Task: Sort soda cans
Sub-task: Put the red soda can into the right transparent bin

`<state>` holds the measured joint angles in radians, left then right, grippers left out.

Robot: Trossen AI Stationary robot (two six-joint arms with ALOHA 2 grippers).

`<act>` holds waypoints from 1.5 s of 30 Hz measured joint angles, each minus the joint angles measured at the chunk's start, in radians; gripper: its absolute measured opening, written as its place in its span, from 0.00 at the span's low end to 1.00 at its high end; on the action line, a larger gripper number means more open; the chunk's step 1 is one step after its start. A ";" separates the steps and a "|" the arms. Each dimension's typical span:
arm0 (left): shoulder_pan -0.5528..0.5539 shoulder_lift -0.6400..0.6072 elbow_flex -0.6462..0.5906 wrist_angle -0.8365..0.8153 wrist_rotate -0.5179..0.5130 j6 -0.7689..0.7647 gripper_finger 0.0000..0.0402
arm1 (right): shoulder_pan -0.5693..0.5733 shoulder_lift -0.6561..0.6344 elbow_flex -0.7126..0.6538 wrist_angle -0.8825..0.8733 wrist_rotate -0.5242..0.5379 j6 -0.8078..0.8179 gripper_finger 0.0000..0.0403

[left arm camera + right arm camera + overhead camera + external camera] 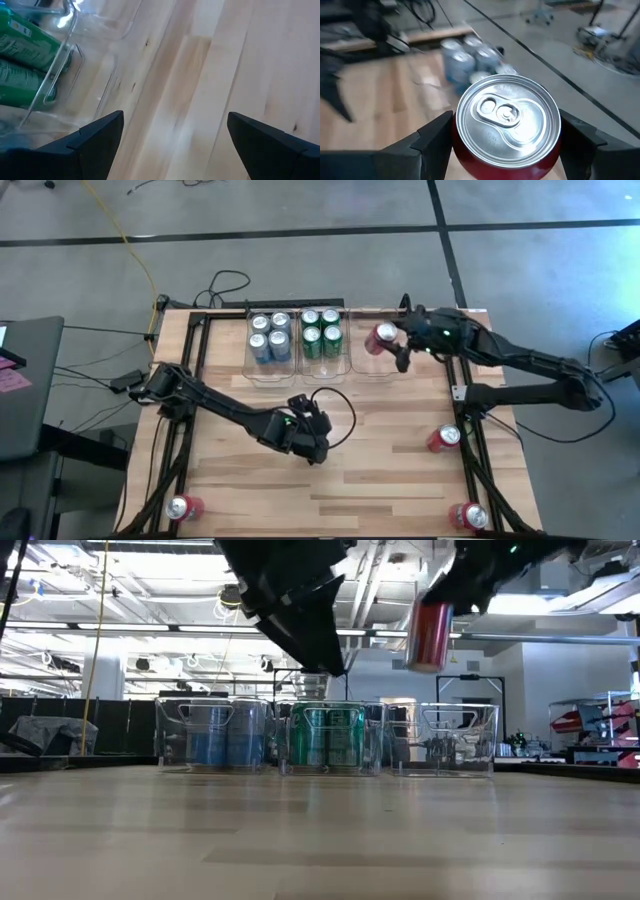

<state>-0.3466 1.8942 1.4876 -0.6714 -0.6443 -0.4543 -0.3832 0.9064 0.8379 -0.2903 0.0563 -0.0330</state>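
Note:
My right gripper is shut on a red soda can, held in the air over the empty right-hand clear bin. The left bin holds several blue cans standing upright, and the middle bin holds several green cans. Three more red cans rest on the table: one near the right edge, one at the near right corner, and one at the near left corner. My left gripper is open above the middle of the table, touching nothing. My right gripper pinches the red can between its two fingers, one on each side of the can's wall just below the silver top. The fingers come from the table's right side. The can is lifted clear above the bin, top up and slightly tilted.
The three clear bins stand side by side at the table's far middle. A black cable loops in the air beside my left arm. Bare wood lies between the bins and the near edge. Black frame rails run along both sides of the table.

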 joint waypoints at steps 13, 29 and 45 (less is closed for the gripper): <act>-0.063 0.002 0.000 0.076 -0.181 -0.033 0.88 | -0.183 0.188 0.000 0.078 -0.063 -0.024 0.72; -0.138 0.005 -0.129 0.059 -0.306 -0.311 0.88 | -0.271 0.312 -0.011 0.126 -0.079 -0.043 0.72; -0.117 0.005 -0.232 0.057 -0.306 -0.380 0.88 | -0.275 0.310 -0.191 0.303 -0.089 0.032 0.73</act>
<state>-0.4639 1.8992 1.2552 -0.6147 -0.9501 -0.8346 -0.6587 1.2167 0.6469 0.0126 -0.0322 -0.0006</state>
